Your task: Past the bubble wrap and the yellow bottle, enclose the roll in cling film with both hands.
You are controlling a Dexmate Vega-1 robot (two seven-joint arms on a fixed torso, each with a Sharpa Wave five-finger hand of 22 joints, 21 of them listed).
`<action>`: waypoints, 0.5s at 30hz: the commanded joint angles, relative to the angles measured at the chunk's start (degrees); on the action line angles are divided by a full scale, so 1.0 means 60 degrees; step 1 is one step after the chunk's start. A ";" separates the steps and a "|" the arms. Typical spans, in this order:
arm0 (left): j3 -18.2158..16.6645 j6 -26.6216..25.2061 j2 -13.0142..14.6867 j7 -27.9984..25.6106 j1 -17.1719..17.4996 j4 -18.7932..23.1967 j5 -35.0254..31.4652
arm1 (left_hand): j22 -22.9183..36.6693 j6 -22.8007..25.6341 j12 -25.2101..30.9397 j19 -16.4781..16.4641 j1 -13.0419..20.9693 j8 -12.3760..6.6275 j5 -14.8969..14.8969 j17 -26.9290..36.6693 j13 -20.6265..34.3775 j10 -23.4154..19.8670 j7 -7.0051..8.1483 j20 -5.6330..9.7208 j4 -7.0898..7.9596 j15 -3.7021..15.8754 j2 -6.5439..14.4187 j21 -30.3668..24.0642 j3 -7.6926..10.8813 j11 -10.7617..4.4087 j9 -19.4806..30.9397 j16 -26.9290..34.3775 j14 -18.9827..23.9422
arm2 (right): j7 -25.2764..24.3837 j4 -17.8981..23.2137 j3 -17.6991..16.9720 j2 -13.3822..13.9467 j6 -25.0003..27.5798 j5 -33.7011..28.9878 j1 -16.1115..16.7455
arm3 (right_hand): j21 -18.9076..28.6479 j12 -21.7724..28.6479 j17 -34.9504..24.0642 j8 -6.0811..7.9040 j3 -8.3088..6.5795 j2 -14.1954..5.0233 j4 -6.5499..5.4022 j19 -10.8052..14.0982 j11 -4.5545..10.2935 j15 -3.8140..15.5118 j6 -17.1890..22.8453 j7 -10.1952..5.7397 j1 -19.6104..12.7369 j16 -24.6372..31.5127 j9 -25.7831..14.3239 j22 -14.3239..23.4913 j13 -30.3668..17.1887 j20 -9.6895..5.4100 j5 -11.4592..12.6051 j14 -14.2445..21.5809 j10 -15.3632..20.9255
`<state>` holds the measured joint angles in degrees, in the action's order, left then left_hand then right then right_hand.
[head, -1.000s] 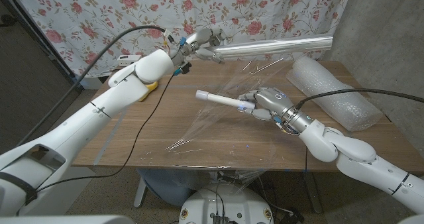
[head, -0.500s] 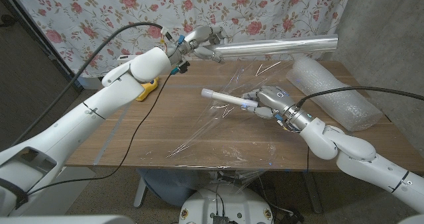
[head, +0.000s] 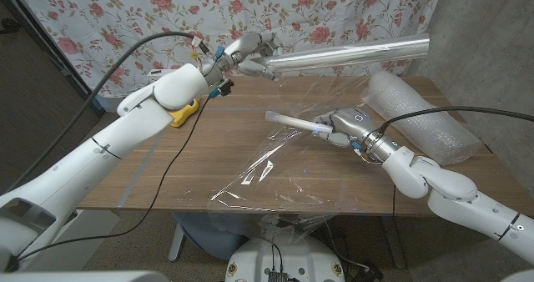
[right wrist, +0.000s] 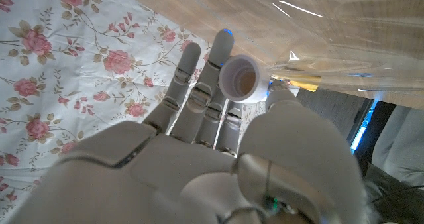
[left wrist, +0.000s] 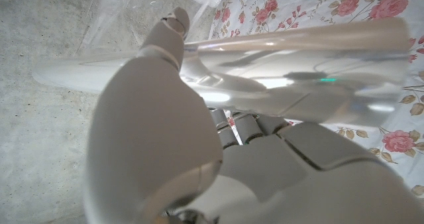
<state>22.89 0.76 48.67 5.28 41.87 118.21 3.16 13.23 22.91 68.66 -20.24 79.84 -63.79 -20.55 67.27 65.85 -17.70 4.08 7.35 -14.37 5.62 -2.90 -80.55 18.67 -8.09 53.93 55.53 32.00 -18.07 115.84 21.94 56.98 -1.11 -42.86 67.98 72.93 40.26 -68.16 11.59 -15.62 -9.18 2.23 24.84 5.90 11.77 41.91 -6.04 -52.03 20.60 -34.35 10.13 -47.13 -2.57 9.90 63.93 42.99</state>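
Observation:
My left hand [head: 249,52] holds the long cling film roll [head: 346,55] by its left end, high over the table's far side; the roll [left wrist: 285,71] crosses its fingers in the left wrist view. A clear sheet of film [head: 275,161] hangs from it down to the table's front. My right hand [head: 342,127] grips a thin white roll [head: 292,123] above the table's right middle, its free end pointing left. The tube's open end [right wrist: 240,79] shows past the right hand's fingers [right wrist: 199,85]. The bubble wrap [head: 417,115] lies at the right. A yellow bottle [head: 185,110] sits behind my left arm.
A flowered cloth [head: 125,15] hangs behind the wooden table [head: 167,169]. A black cable [head: 179,161] trails across the table's left half. A grey wall [head: 492,48] stands at the right.
My right hand has carried the white roll to the right. The cling film roll's right end has risen, and the sheet is pulled more taut.

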 commanded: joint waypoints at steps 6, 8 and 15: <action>-0.0206 0.0476 0.0048 -0.0138 0.0455 -0.0101 0.0470 | -0.0005 0.0062 0.0057 0.0033 0.1324 -0.0586 0.0004 -0.0187 0.0010 -0.0057 0.0046 -0.0001 0.0779 -0.0011 0.1808 -0.0088 0.0934 -0.0008 -0.0005 0.0059 0.0021 | -0.0173 -0.0029 -0.0235 0.0187 0.0819 0.0391 0.0179 | 0.0104 -0.0021 0.0004 0.0051 -0.3227 -0.0165 0.0373 0.0040 0.0634 0.0214 0.0311 -0.0288 -0.0228 0.0094 -0.0013 0.0019 -0.0038 -0.0956 0.0031 0.0069 0.0742; -0.0197 0.0514 0.0033 -0.0104 0.0470 -0.0123 0.0551 | -0.0018 0.0074 0.0059 0.0031 0.1322 -0.0590 0.0013 -0.0196 -0.0004 -0.0069 0.0017 0.0004 0.0782 -0.0023 0.1809 -0.0089 0.0920 -0.0001 -0.0033 0.0080 0.0018 | -0.0233 -0.0040 -0.0241 0.0180 0.0854 0.0442 0.0184 | 0.0106 -0.0034 0.0004 0.0047 -0.3228 -0.0166 0.0377 0.0037 0.0629 0.0213 0.0307 -0.0284 -0.0229 0.0100 -0.0010 0.0018 -0.0020 -0.0960 0.0032 0.0067 0.0751; -0.0159 0.0628 0.0024 -0.0044 0.0539 -0.0138 0.0682 | -0.0026 0.0064 0.0080 0.0033 0.1320 -0.0621 0.0016 -0.0190 0.0002 -0.0069 0.0013 0.0002 0.0778 -0.0006 0.1803 -0.0104 0.0938 -0.0007 -0.0059 0.0104 0.0002 | -0.0336 -0.0173 -0.0255 0.0165 0.0849 0.0698 0.0068 | 0.0120 -0.0044 -0.0010 0.0047 -0.3229 -0.0167 0.0388 0.0041 0.0634 0.0211 0.0328 -0.0268 -0.0224 0.0135 -0.0001 0.0014 -0.0025 -0.0952 0.0032 0.0065 0.0788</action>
<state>21.88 3.24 48.87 4.66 44.25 117.66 5.86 12.98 22.90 68.89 -20.24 79.84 -64.00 -20.56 67.20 65.79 -17.70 4.08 7.35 -14.61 5.62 -2.90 -80.78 18.91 -8.09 53.59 55.75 32.00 -19.11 115.67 20.80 57.87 2.97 -40.59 68.81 73.39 40.06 -68.16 11.50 -15.62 -9.03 2.23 24.84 5.86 11.74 41.90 -6.07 -52.18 21.03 -34.07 10.13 -47.12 -2.57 9.67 63.93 43.16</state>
